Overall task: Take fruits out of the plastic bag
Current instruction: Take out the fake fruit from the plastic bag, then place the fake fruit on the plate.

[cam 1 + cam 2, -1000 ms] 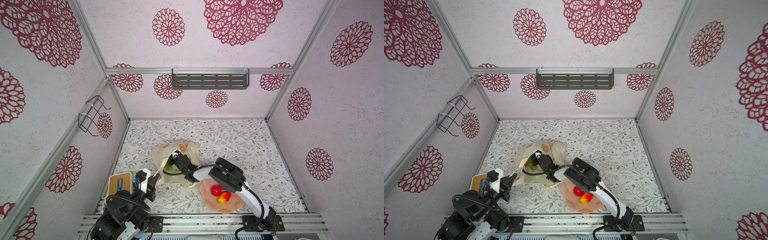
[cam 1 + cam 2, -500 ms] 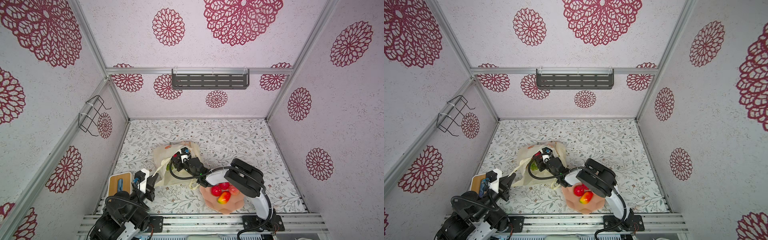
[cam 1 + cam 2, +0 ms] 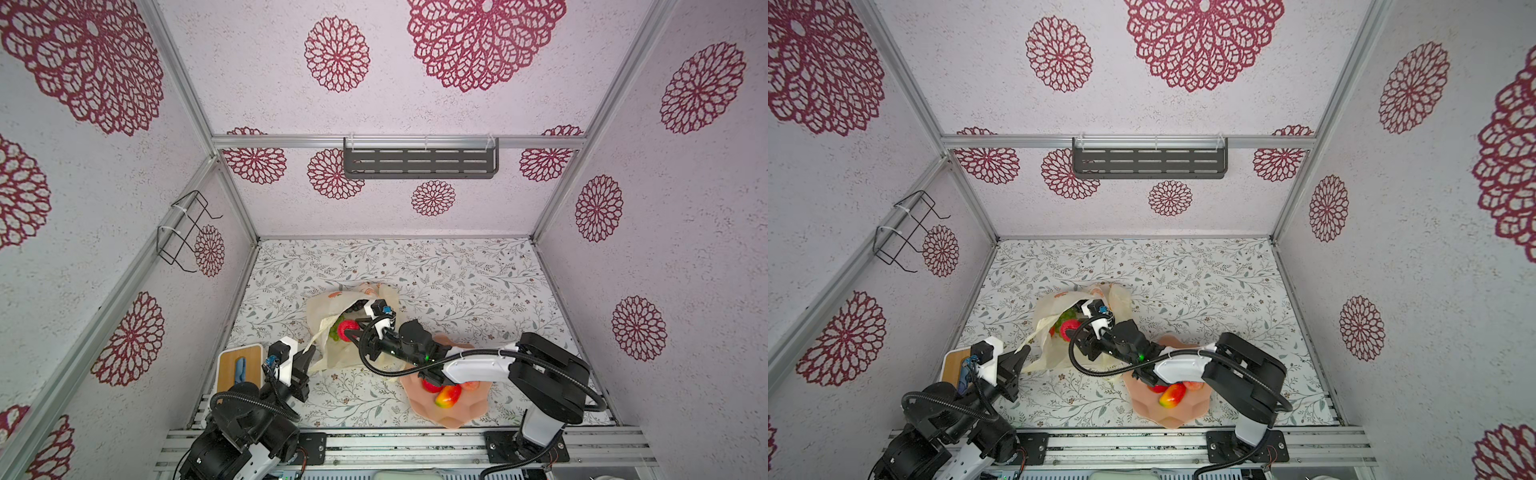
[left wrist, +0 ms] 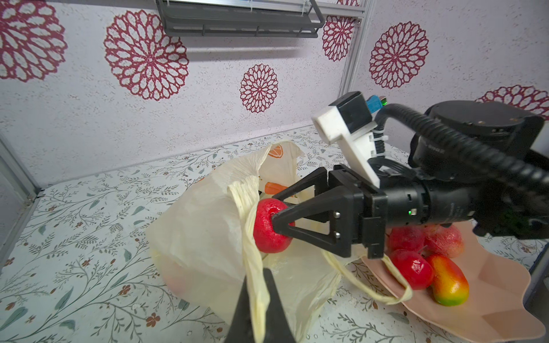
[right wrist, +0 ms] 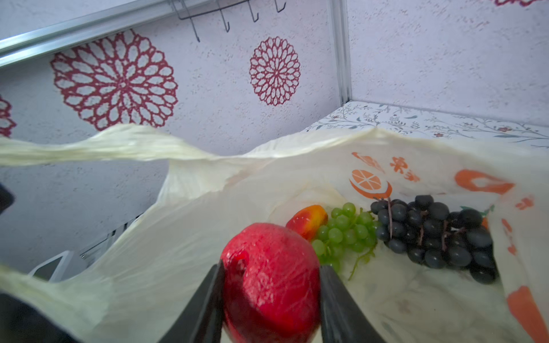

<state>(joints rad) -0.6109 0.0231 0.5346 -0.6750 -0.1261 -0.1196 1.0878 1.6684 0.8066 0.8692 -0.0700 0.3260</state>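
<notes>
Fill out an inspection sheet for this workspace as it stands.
Surface: floral-patterned tabletop, no spills seen.
Job's things: thin cream-yellow plastic bag lies open; glossy red toy apple at its mouth; red-yellow toy mango, green grape bunch and dark purple grape bunch inside.
Clutter: wavy-edged pink bowl holding several toy fruits; wooden-topped white box.
Grippers: left end effector shut on the bag; right end effector shut on the red apple.
Cables: black corrugated cable loops from the right arm near the bag.
Surroundings: grey slotted wall shelf, black wire rack, flower-patterned walls.

Red apple (image 5: pixel 271 282), green grape bunch (image 5: pixel 344 231), black grape bunch (image 5: pixel 430 234), cream bag (image 5: pixel 178 252) printed orange, pink bowl (image 4: pixel 490 297).
</notes>
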